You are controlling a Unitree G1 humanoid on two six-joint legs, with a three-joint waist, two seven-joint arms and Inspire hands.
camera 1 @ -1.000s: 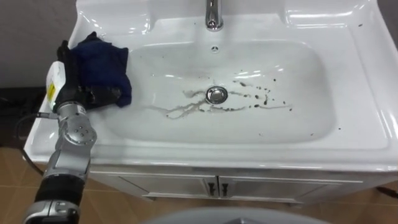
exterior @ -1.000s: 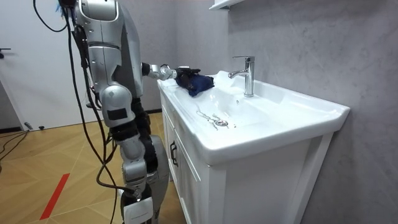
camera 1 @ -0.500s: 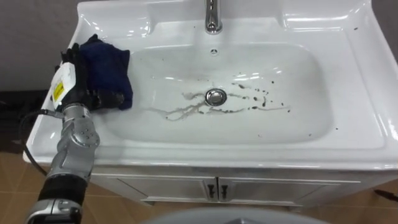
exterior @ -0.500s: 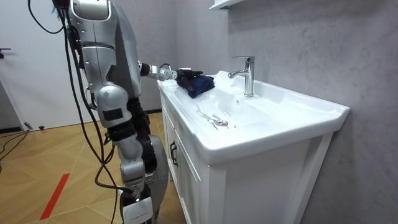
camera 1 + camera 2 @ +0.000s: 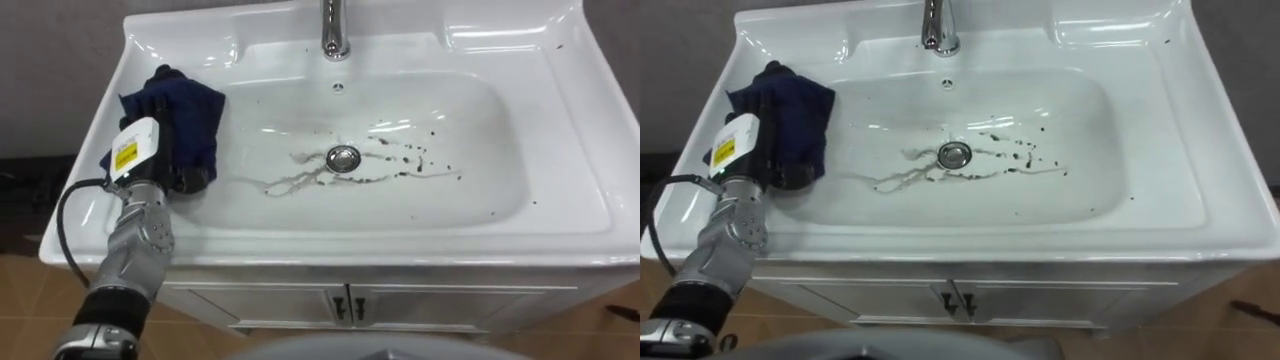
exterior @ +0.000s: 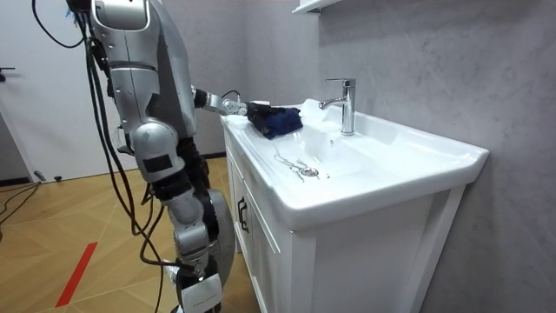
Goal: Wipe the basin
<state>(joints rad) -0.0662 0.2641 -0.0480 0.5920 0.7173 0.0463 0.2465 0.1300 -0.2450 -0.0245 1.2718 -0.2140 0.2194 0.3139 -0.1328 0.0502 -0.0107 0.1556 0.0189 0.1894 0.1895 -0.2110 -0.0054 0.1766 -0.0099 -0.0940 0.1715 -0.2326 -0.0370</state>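
Observation:
A white basin [image 5: 560, 130] holds dark specks and brownish streaks [image 5: 405, 160] around its metal drain [image 5: 343, 157]. A crumpled dark blue cloth [image 5: 188, 112] lies on the basin's left slope, partly over the rim. My left hand [image 5: 170, 172] comes in from the lower left, its dark fingers curled into the cloth's near edge. The right eye view gives the same cloth [image 5: 790, 110] and left hand [image 5: 780, 168]. In the room view I stand at the cabinet's left end, my left hand [image 6: 253, 109] reaching over the rim onto the cloth [image 6: 278, 121].
A chrome faucet [image 5: 333, 30] stands at the back centre of the basin, also plain in the room view as faucet [image 6: 347, 104]. White cabinet doors [image 5: 345, 300] sit below the front rim. A grey wall runs behind the sink.
My head camera has shifted. The left hand and the cloth have edged a little to the right, toward the bowl; the room view has my body shifted slightly away from the cabinet.

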